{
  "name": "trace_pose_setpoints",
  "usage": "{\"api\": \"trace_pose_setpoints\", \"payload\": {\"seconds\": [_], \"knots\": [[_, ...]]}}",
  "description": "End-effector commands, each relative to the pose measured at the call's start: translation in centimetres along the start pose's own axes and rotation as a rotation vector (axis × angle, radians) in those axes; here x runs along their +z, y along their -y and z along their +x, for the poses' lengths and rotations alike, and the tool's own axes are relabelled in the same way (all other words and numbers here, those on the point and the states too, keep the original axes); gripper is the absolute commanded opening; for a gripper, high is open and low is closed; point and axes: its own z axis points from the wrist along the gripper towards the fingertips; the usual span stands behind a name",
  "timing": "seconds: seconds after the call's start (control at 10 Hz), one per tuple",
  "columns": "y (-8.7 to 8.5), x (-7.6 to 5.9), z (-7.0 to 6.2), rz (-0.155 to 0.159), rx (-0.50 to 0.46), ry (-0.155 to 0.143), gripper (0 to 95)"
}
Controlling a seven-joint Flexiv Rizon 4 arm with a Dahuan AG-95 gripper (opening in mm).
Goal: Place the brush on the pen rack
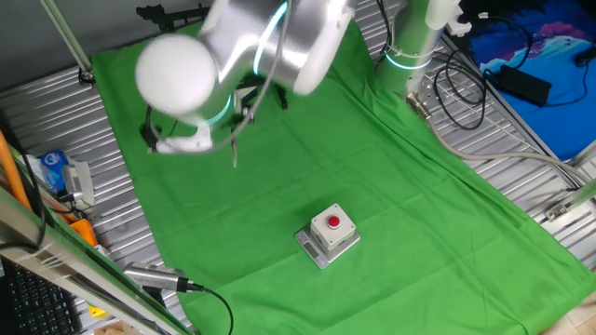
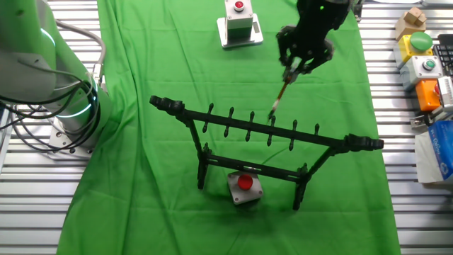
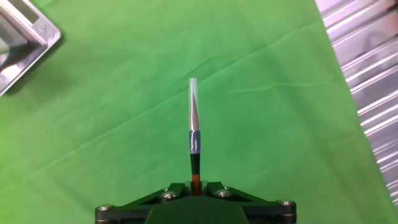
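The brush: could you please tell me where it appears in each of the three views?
One fixed view: the brush hangs thin, left of centre, under the blurred arm.
The other fixed view: upper middle, slanting down from the gripper toward the pen rack.
Hand view: centre, pointing up from the fingers.
Shared landmark: the grey box with red button, cropped at top left in the hand view.

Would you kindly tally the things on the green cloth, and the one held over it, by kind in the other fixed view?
Red-button boxes: 2, one at the cloth's far edge and one under the rack
Pen rack: 1
Brush: 1, held in the hand above the cloth
Silver scale: 1, under the far red-button box
Total: 5
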Motion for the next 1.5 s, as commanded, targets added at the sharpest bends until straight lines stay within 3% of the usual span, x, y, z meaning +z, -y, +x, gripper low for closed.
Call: {"api": "trace_pose_setpoints", "payload": {"seconds": [0.1,0.4,1.0,1.5], "knots": [[-0.4,-0.8,1.2,0.006,-0.007,-0.03,0.0],[0.5,-1.8,1.1,0.003,-0.033,-0.029,0.0],[3.2,-4.4,-0.6,0.0,-0.123,-0.034,0.0],[3.9,-5.0,-1.2,0.002,-0.209,-0.095,0.0]]}}
